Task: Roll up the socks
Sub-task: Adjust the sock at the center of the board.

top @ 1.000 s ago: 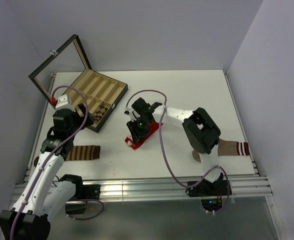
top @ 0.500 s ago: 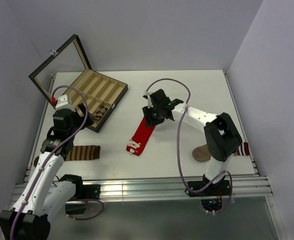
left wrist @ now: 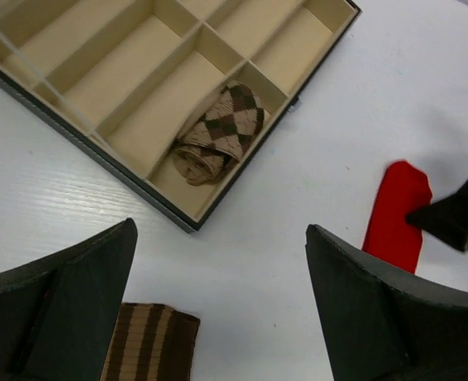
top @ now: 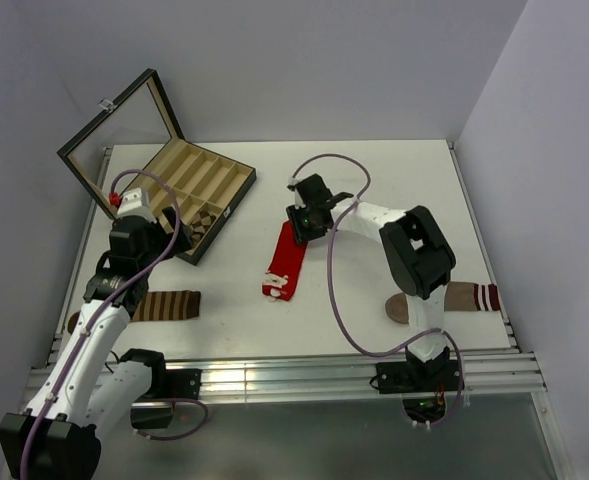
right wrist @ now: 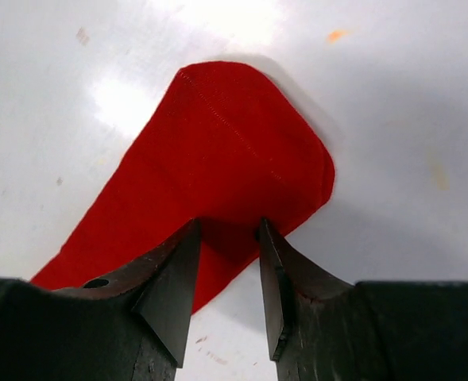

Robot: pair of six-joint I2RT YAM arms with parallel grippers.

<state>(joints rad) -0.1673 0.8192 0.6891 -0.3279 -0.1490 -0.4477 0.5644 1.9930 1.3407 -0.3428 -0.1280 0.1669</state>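
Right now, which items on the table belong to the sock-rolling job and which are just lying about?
Job: red sock, flat, right claw at its toe end; argyle sock, already rolled, in the compartment box.
Lying about: striped brown-and-cream sock; tan-brown sock beside the right arm.

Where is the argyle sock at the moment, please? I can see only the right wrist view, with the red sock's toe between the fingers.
Observer: The argyle sock sits rolled up in one compartment of the open box.
Operator: Thank you. What is the left gripper doing?
Observer: The left gripper hangs open above the table beside that box, holding nothing.
Operator: How does the rest of the red sock lie?
Observer: The red sock lies flat and unrolled, its white cuff at the near end.
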